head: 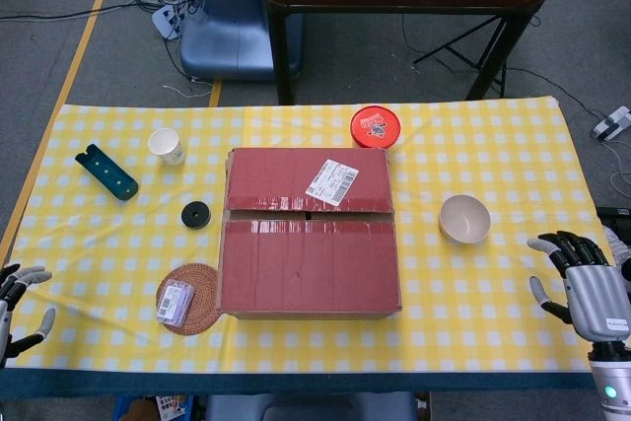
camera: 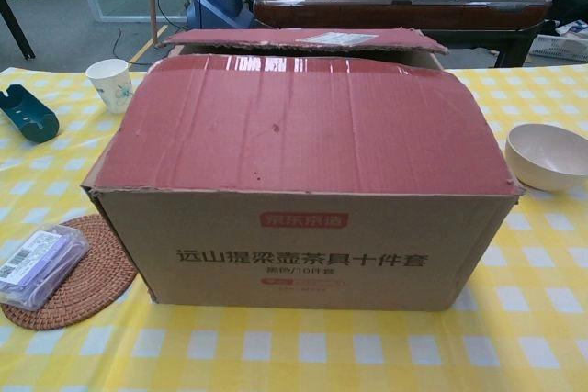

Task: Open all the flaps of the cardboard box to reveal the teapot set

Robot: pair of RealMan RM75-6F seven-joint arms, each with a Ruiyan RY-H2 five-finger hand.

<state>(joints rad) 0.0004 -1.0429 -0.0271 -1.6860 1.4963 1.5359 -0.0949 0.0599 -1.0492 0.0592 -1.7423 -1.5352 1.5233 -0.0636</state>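
Both hands, left (head: 20, 308) and right (head: 587, 288), wait empty, fingers spread; lifting the brown cardboard box's (head: 310, 244) flaps carelessly could shove it into the beige bowl (head: 464, 218).

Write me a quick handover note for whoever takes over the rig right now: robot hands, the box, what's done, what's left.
Left robot hand: open, holding nothing, at the near left table edge.
Right robot hand: open, holding nothing, at the near right edge, beside the bowl.
Cardboard box: centre of the table, both red top flaps down, a narrow gap between them; the far flap sits slightly raised.
Done: nothing yet, no flap opened.
Left: lift both top flaps, then any inner ones. Teapot set not visible.
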